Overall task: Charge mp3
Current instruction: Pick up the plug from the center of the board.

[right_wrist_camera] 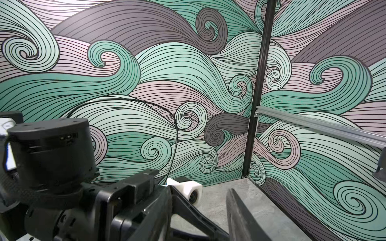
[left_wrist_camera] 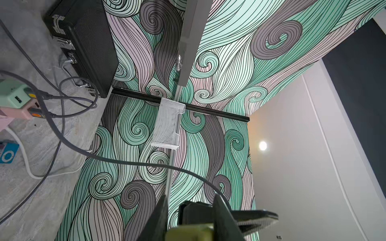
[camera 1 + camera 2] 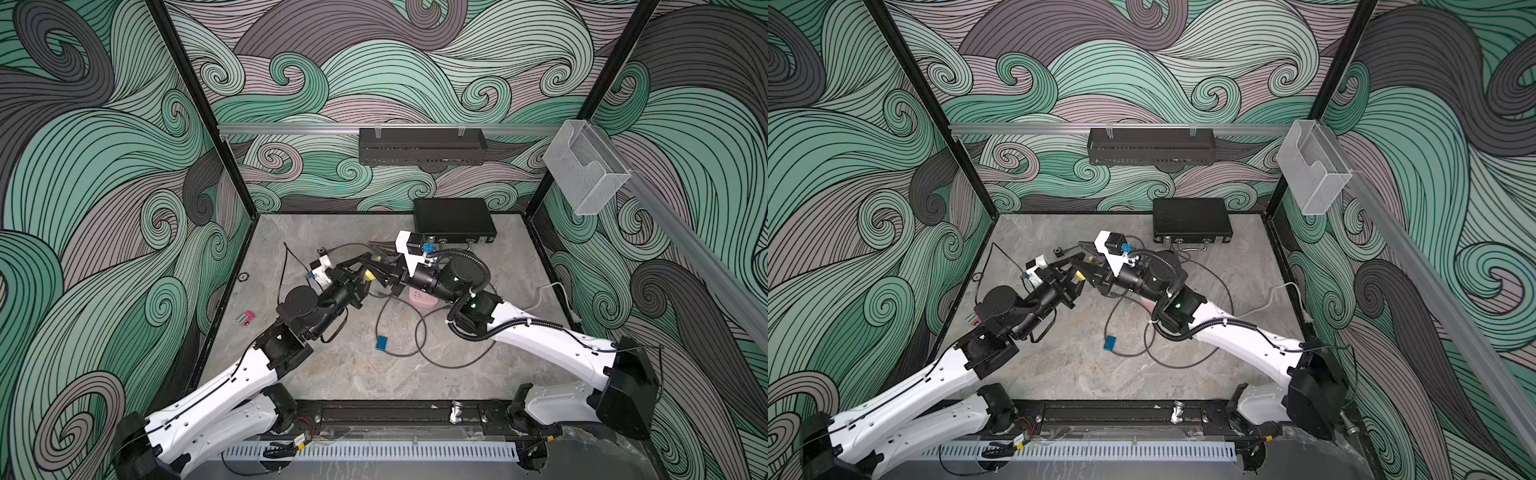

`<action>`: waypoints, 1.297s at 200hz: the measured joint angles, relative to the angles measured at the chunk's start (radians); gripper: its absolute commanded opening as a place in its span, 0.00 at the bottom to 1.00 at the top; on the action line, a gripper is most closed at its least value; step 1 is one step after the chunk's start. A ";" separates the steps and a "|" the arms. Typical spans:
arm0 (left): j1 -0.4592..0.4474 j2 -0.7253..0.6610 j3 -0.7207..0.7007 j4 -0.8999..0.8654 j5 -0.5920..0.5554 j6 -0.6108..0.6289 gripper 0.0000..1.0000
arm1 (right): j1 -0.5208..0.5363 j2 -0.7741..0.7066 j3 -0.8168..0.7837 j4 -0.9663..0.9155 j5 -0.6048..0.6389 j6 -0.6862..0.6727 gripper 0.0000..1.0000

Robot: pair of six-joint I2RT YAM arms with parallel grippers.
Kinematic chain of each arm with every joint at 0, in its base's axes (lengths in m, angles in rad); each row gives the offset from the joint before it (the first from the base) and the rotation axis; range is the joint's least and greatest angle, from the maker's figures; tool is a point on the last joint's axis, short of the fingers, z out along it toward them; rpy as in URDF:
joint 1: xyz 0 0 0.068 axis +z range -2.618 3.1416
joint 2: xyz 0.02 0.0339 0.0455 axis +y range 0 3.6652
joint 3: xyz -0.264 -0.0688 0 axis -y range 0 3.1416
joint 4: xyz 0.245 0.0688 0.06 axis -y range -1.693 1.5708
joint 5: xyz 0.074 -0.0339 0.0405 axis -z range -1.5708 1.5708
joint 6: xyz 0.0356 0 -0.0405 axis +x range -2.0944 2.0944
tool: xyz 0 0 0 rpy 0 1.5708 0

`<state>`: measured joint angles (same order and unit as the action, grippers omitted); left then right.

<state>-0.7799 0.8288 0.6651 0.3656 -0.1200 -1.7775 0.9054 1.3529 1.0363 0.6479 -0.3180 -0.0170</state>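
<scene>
Three walls (image 3: 395, 75) close the space, all papered with curling waves in green, grey and pale pink, drawn in thin black lines. Black posts (image 3: 203, 104) stand in the back corners. A silver rail (image 3: 291, 129) runs across the back wall, and a black perforated shelf (image 3: 422, 145) hangs from it. A white wire-mesh holder (image 3: 586, 166) hangs on the right-hand wall. The table (image 3: 357, 374) is grey and mottled like stone. A black case (image 3: 455, 216) lies at its back edge, by the wall. In the left wrist view a white ceiling (image 2: 292, 167) shows past the wall, with one round lamp (image 2: 263, 145) lit.
</scene>
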 measured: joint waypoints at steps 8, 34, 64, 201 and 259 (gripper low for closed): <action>-0.001 0.000 0.000 -0.004 -0.004 0.005 0.25 | 0.000 -0.003 -0.004 -0.007 -0.003 0.006 0.43; 0.000 0.005 0.001 -0.007 -0.012 0.020 0.22 | -0.009 -0.011 -0.015 -0.024 -0.006 0.033 0.62; 0.008 0.005 0.016 -0.022 -0.011 0.057 0.22 | -0.023 -0.029 -0.017 -0.074 -0.034 0.070 0.72; 0.131 -0.003 0.351 -0.383 0.125 0.362 0.23 | -0.016 -0.179 -0.029 -0.323 -0.269 0.149 0.77; 0.160 -0.064 0.416 -0.483 0.128 0.505 0.22 | -0.016 -0.312 -0.081 -0.332 -0.232 0.150 0.78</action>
<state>-0.6201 0.7643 1.0809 -0.1173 0.0082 -1.2724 0.8890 1.0405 0.9554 0.3157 -0.5495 0.1333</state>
